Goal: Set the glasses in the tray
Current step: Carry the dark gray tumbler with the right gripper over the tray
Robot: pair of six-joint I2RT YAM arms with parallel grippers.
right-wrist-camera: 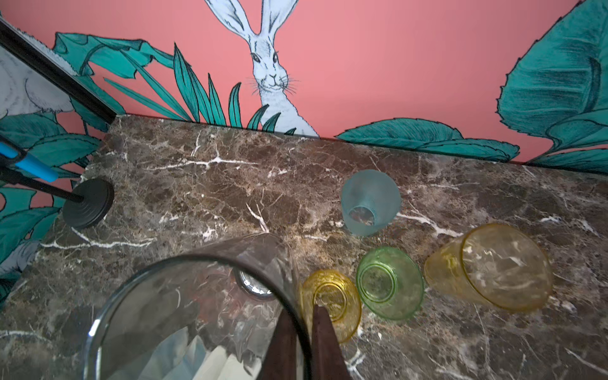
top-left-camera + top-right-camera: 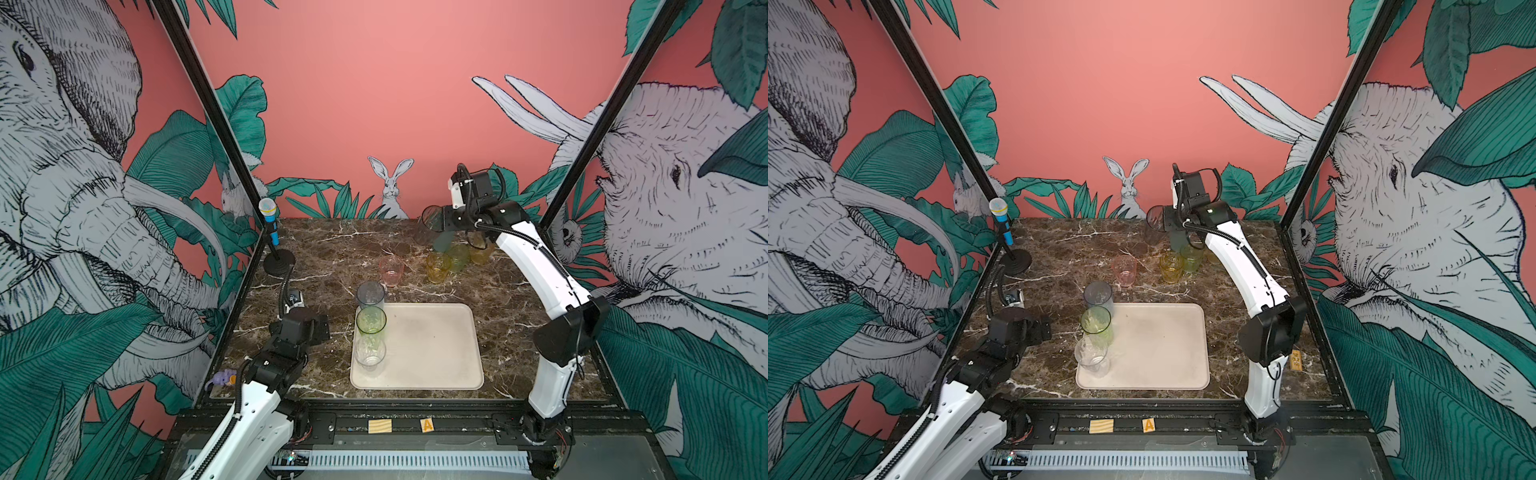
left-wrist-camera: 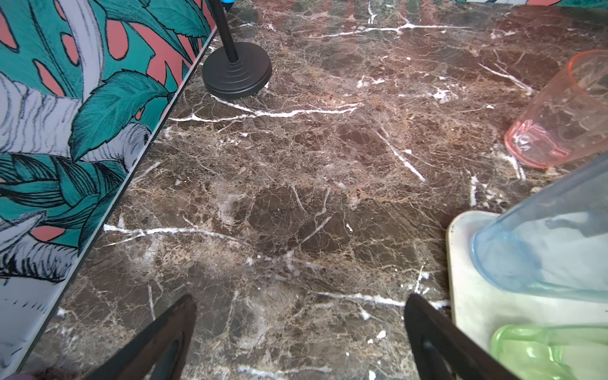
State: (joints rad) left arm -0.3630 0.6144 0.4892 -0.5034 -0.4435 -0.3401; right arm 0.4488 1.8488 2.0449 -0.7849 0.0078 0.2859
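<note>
The cream tray (image 2: 432, 345) (image 2: 1163, 345) lies front centre. Along its left rim stand a grey-blue glass (image 2: 370, 297) (image 3: 543, 250), a green glass (image 2: 371, 322) (image 3: 543, 352) and a clear glass (image 2: 370, 353). A pink glass (image 2: 391, 270) (image 3: 559, 115) stands on the marble behind the tray. My right gripper (image 2: 440, 220) (image 1: 302, 312) is shut on the rim of a smoky dark glass (image 2: 430, 226) (image 1: 197, 312), held above the far right of the table. Below it stand yellow (image 1: 330, 302), short green (image 1: 390, 283), amber (image 1: 493, 266) and teal (image 1: 370, 202) glasses. My left gripper (image 2: 316, 328) (image 3: 301, 297) is open, left of the tray.
A toy microphone on a black stand (image 2: 272, 232) with a round base (image 3: 237, 70) is at the back left by the side wall. A small purple toy (image 2: 222, 378) lies at the front left corner. Two small wooden blocks (image 2: 380, 427) sit on the front rail.
</note>
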